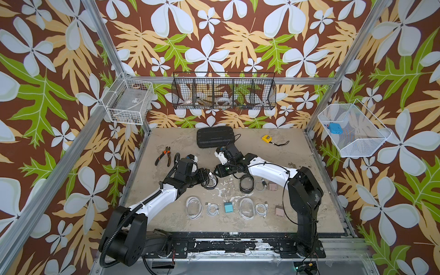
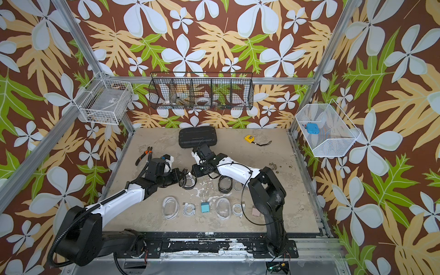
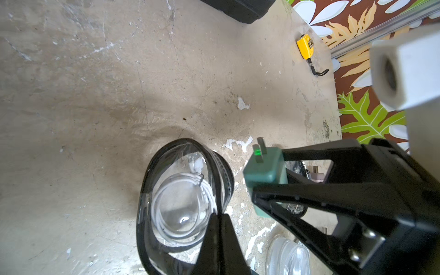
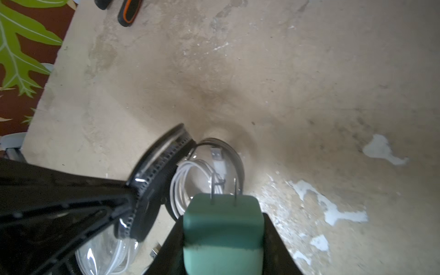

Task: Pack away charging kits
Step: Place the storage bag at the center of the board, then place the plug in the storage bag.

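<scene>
A black-rimmed oval case lies open on the table mid-left, with a coiled white cable inside. My left gripper is shut on the raised lid's rim. My right gripper is shut on a teal cube plug, prongs forward, just above the open case. In both top views the two grippers meet over this case. Other kits lie loose: a black-rimmed case, a teal plug, two pink plugs, clear cases and cables.
A large black ribbed case, a yellow tape measure and pliers lie at the back of the table. Wire baskets hang on the walls: white, black, and white holding a blue block.
</scene>
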You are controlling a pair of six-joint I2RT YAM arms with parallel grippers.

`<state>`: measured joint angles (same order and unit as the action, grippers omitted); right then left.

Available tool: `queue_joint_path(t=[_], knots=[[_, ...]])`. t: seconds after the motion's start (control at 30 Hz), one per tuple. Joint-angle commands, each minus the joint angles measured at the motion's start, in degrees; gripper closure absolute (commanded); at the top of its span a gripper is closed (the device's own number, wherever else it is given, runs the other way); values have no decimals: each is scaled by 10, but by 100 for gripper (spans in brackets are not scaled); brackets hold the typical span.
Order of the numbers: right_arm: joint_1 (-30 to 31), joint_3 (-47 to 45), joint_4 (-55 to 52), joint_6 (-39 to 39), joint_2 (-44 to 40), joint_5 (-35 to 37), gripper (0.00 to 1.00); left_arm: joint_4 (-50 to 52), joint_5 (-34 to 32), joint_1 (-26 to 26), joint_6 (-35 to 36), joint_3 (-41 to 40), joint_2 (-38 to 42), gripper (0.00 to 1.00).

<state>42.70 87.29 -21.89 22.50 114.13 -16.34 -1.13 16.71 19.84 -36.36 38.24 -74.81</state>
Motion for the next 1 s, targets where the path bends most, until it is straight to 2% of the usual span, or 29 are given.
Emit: queue_joint_path(t=[0.0, 0.37, 0.5, 0.83, 0.97], knots=[[3, 8, -5, 7, 19, -46, 67, -35, 18, 0, -24, -4, -5, 100], [11, -1, 24, 18, 57, -77, 64, -92, 58, 0, -64, -23, -26, 100], [11, 16, 20, 15, 76, -70, 64, -93, 46, -1, -69, -30, -16, 100], [11, 18, 38, 28, 73, -109, 38, -96, 49, -1, -73, -38, -18, 100], [11, 5, 38, 26, 52, -117, 38, -93, 46, 0, -70, -37, -22, 100]])
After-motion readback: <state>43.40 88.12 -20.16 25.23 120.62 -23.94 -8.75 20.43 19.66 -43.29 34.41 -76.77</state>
